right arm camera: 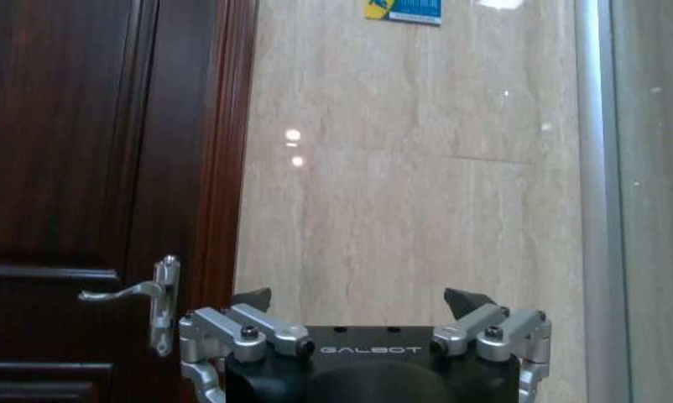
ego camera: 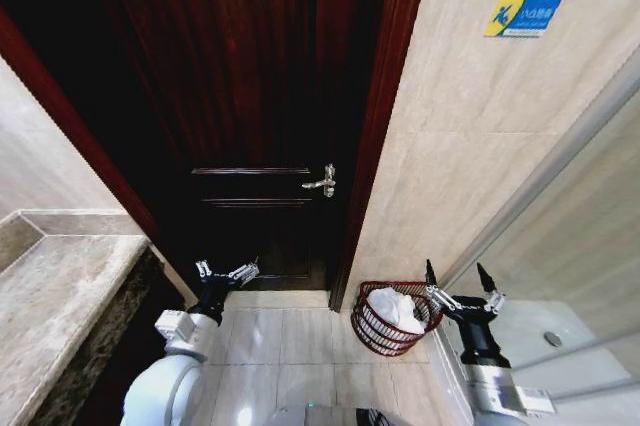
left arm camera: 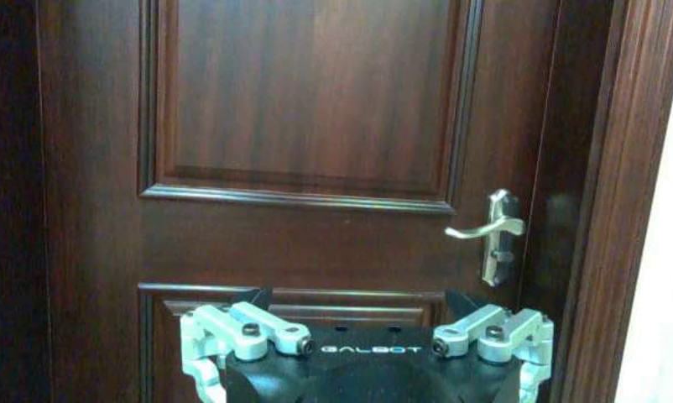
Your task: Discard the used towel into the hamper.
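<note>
The hamper (ego camera: 372, 331), a small round reddish-brown wire basket, stands on the floor against the beige wall beside the door frame. A white crumpled towel (ego camera: 396, 308) lies inside it. My right gripper (ego camera: 459, 281) is open and empty, raised just to the right of the hamper's rim. On the left, my left gripper (ego camera: 227, 271) hangs open and empty in front of the dark door. The left gripper (left arm camera: 359, 302) faces the door panel in the left wrist view. In the right wrist view the right gripper (right arm camera: 359, 300) faces the beige wall.
A dark wooden door (ego camera: 250, 96) with a silver lever handle (ego camera: 322, 183) fills the middle. A stone counter (ego camera: 50, 296) runs along the left. A glass partition (ego camera: 570, 246) and white shower base stand at the right. Pale floor tiles (ego camera: 290, 346) lie in front of the hamper.
</note>
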